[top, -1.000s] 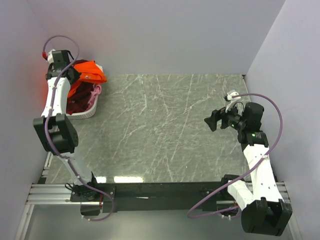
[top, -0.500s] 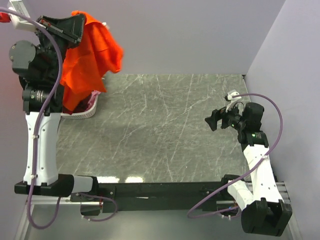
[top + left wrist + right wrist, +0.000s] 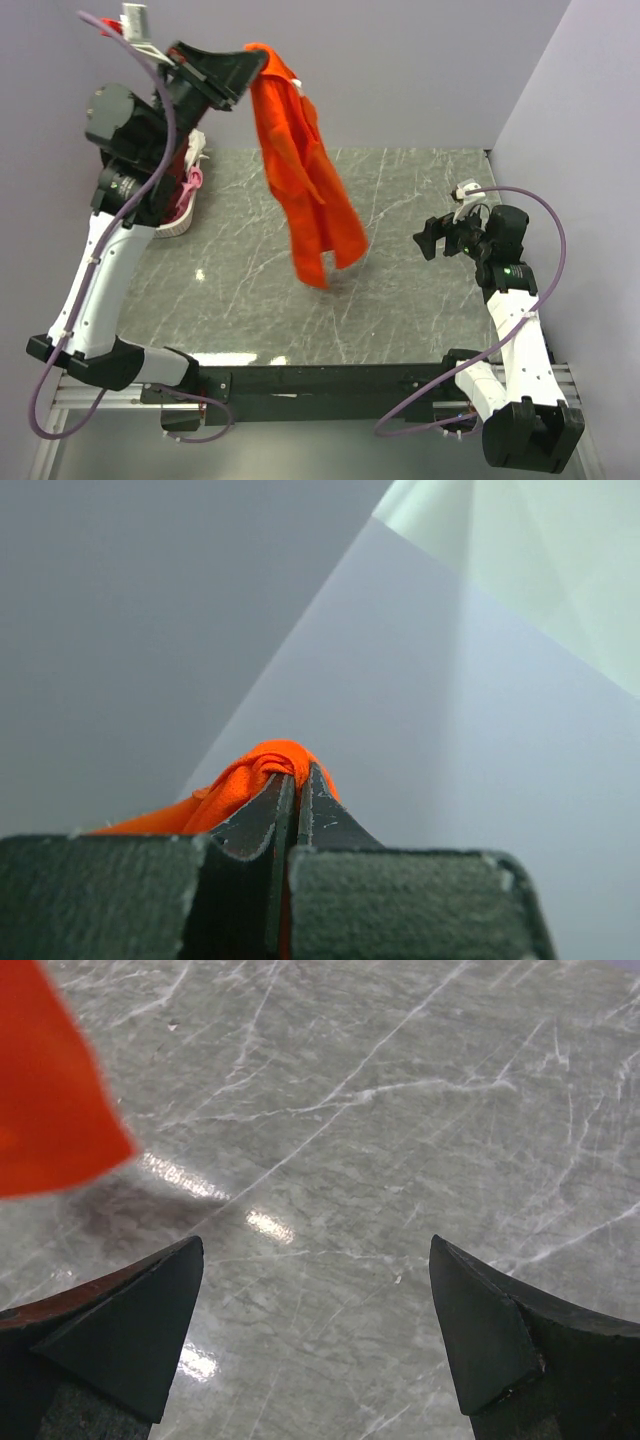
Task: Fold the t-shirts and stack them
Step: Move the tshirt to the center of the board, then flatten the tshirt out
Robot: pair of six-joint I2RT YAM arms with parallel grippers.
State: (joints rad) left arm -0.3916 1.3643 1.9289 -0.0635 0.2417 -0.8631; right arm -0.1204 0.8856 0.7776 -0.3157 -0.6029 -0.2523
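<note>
- From the top camera we see the left jaws clamped on a bunched edge of the orange t-shirt [image 3: 305, 190], which hangs twisted above the surface [image 3: 430, 310]. The right jaws gape empty, well apart at the right.
- We judge it best to lower the shirt onto mid-surface slowly, letting the right jaws catch a free corner to spread it.
- The left arm [image 3: 100, 270] hides most of the basket [image 3: 175, 226] and the other t-shirts [image 3: 191, 182] in it.
- At the left wrist we see only a pinched fold of the orange t-shirt [image 3: 250, 778]; which part of it, we cannot tell.
- At the right wrist, open jaws frame bare surface [image 3: 400, 1110] and one blurred corner of the orange t-shirt [image 3: 50, 1100].
</note>
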